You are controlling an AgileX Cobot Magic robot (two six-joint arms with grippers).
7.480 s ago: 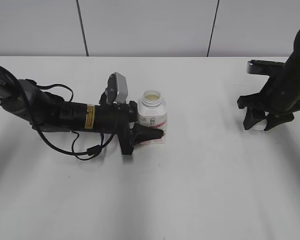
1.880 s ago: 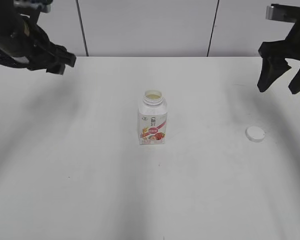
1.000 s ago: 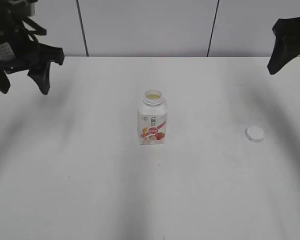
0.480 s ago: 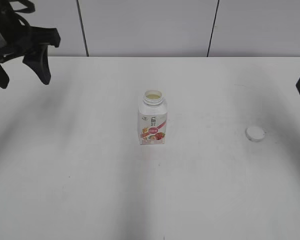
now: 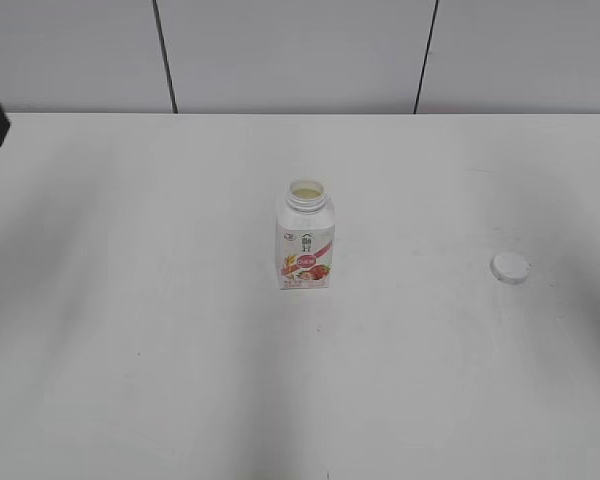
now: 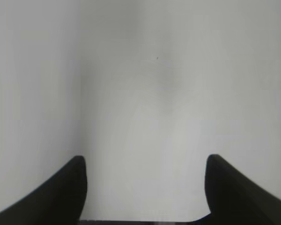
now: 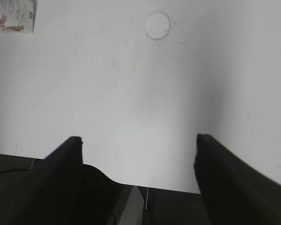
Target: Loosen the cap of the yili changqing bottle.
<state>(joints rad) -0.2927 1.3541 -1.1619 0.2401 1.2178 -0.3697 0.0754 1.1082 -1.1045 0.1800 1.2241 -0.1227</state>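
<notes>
white table (image 5: 180,380) | yili changqing bottle (image 5: 306,245) upright, uncapped | cap (image 5: 510,266) well apart

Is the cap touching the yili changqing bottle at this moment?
Apart. The exterior view shows the cap lying on the table well to the right of the open-necked yili changqing bottle, bare tabletop between them.

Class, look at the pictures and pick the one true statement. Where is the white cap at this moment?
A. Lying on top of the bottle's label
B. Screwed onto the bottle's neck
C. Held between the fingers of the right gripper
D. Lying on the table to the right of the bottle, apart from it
D. The cap lies flat on the table, well clear of the bottle, whose neck is open.
</notes>
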